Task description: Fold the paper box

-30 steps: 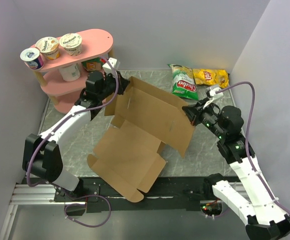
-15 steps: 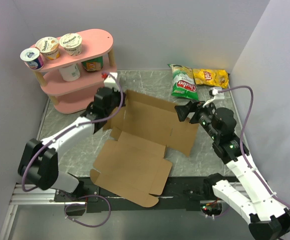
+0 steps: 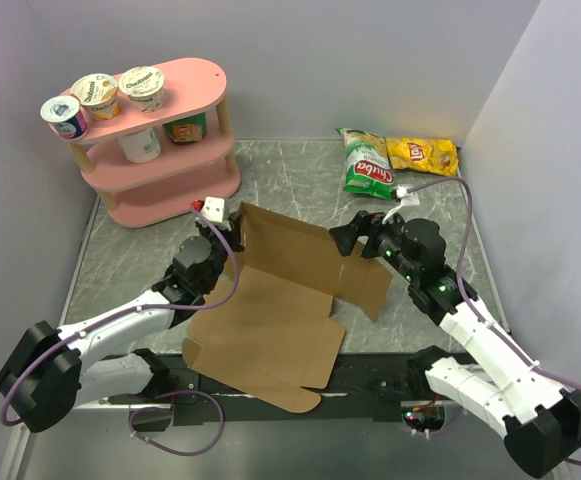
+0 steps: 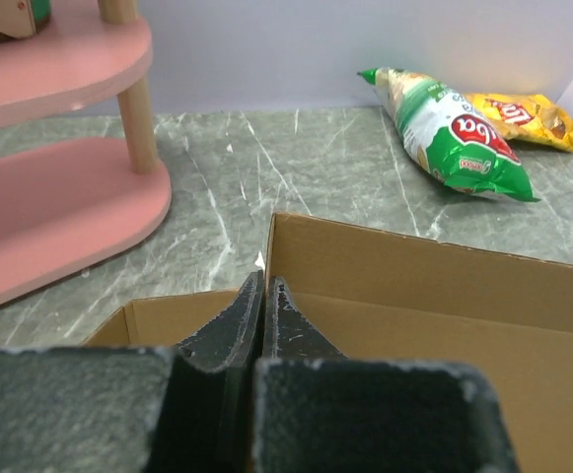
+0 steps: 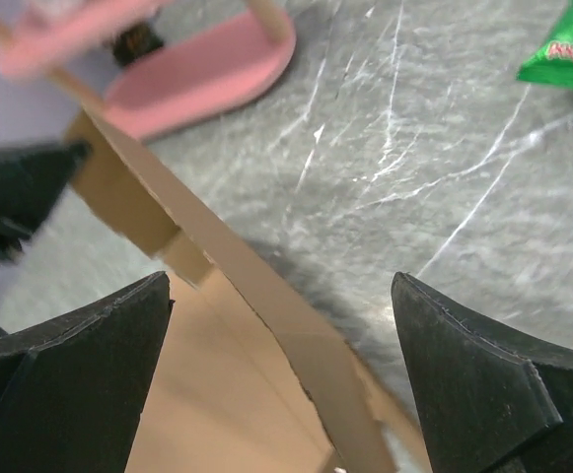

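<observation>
Lab test booth: plain walls [image 3: 370, 60] boxing a marble-patterned tabletop [image 3: 290, 170].

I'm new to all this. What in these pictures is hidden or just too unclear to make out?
Left wrist view: the left gripper hides part of the paper box; whether cardboard is pinched, unclear.
Right wrist view: pink shelf blurred, cut off by the top edge.
Top view: white cup half hidden under the shelf's upper tier.

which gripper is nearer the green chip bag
Right. The right gripper sits close to the green chip bag's near end; the left gripper is farther off, at the paper box's far left corner.
</observation>
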You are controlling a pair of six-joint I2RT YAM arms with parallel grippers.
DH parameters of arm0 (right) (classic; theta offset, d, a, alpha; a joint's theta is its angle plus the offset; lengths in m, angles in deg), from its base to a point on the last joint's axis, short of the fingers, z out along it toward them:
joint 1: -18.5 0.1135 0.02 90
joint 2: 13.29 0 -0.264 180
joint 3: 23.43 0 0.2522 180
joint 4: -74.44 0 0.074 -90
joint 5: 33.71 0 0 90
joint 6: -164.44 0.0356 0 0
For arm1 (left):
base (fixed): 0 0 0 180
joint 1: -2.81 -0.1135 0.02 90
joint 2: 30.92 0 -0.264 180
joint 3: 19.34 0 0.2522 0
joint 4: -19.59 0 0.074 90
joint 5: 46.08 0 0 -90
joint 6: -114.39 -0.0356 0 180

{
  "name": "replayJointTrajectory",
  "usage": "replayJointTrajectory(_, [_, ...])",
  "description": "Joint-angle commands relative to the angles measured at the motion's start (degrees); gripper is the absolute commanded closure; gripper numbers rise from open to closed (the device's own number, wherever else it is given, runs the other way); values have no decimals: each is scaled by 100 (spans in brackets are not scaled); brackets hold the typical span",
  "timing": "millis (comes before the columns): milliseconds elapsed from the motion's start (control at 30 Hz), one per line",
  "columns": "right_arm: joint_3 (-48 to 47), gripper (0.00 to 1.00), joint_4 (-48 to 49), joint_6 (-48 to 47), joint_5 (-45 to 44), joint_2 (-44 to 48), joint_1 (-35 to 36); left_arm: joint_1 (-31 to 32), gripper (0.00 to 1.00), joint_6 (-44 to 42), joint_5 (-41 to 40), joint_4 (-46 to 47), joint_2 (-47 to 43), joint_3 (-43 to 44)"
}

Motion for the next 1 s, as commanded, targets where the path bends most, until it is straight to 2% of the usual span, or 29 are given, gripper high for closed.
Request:
replayJointTrajectory(0, [-532, 0, 179, -1675, 553, 207, 53, 49, 99, -158, -70, 312, -218, -145])
replayJointTrajectory(100, [-795, 0, 4, -2370, 1072, 93, 87, 49, 99, -167, -8, 268, -244, -180])
replayJointTrajectory(400, [-1866, 6, -471, -3973, 1346, -1206, 605, 49, 99, 236, -8, 347, -578, -584])
replayJointTrajectory(600, [-2474, 18, -638, -4606, 767, -2146, 1300, 58, 99, 412, 132, 285, -604, -628])
replayJointTrajectory(833, [-2774, 24, -560, -5010, -95, -2939, 1661, 58, 99, 527, 194, 329, -727, -786])
replayJointTrajectory(933, [-2888, 31, -725, -5125, -96, -3176, 1679, 58, 99, 510, 203, 277, -763, -830])
replayJointTrajectory(967, [-2923, 37, -779, -5125, -78, -3220, 1687, 58, 99, 518, 203, 259, -771, -831])
